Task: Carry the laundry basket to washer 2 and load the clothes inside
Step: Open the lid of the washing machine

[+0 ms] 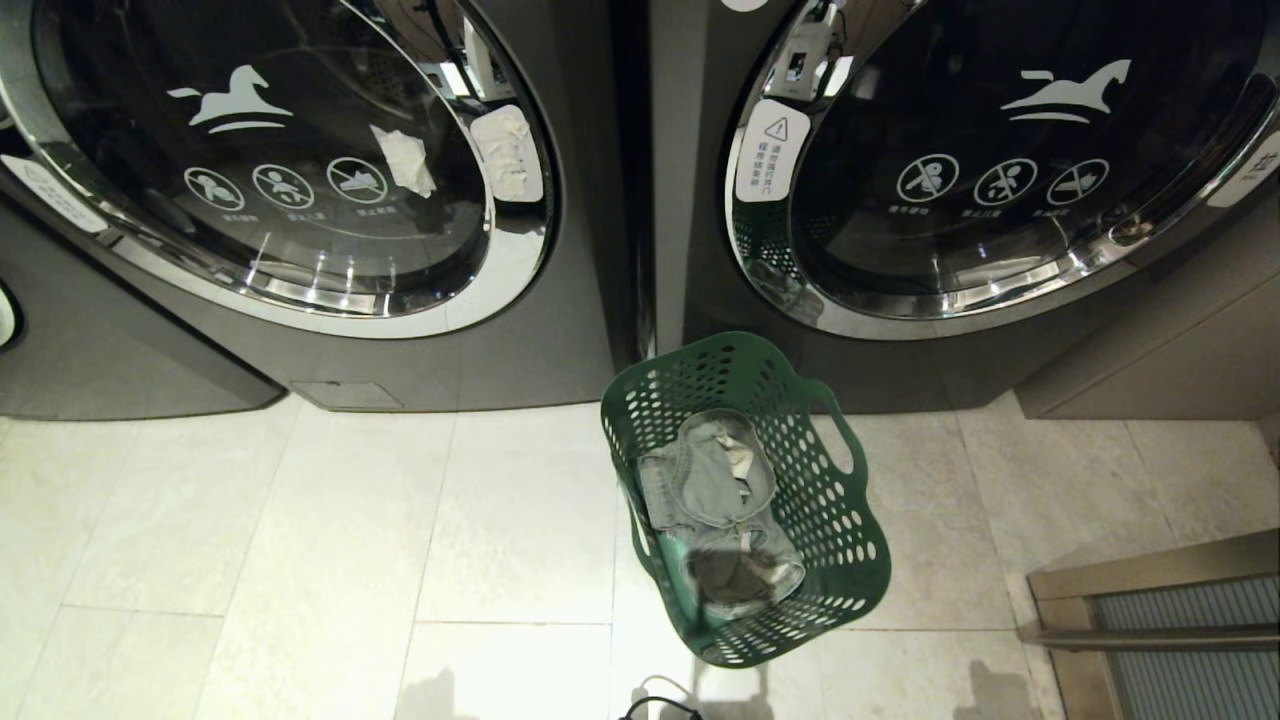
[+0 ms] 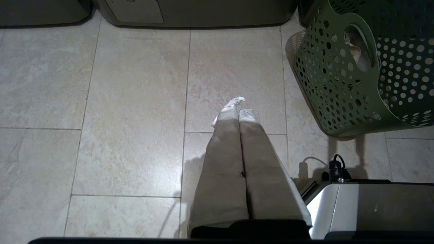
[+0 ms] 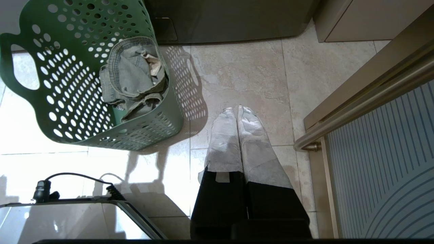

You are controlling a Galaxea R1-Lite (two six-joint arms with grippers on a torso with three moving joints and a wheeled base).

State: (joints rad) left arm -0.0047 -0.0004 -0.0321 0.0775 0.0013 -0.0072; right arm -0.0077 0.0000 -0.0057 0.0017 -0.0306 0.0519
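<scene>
A green perforated laundry basket [image 1: 840, 520] stands on the tiled floor, just in front of the gap between two front-loading washers. Grey denim clothes [image 1: 715, 480] lie in it. The left washer's door [image 1: 300, 170] and the right washer's door [image 1: 1000, 180] are both shut; I cannot tell which is washer 2. Neither arm shows in the head view. My left gripper [image 2: 239, 108] hangs shut and empty over bare floor, left of the basket [image 2: 339, 84]. My right gripper [image 3: 237, 110] hangs shut and empty to the right of the basket [image 3: 67, 84], apart from the clothes [image 3: 130, 76].
A metal-framed ribbed panel with a bar handle [image 1: 1160, 620] stands at the right, close beside my right gripper [image 3: 373, 101]. My own base [image 2: 373, 203] with a black cable [image 3: 44, 188] sits just on my side of the basket. A cabinet corner [image 1: 1150, 370] adjoins the right washer.
</scene>
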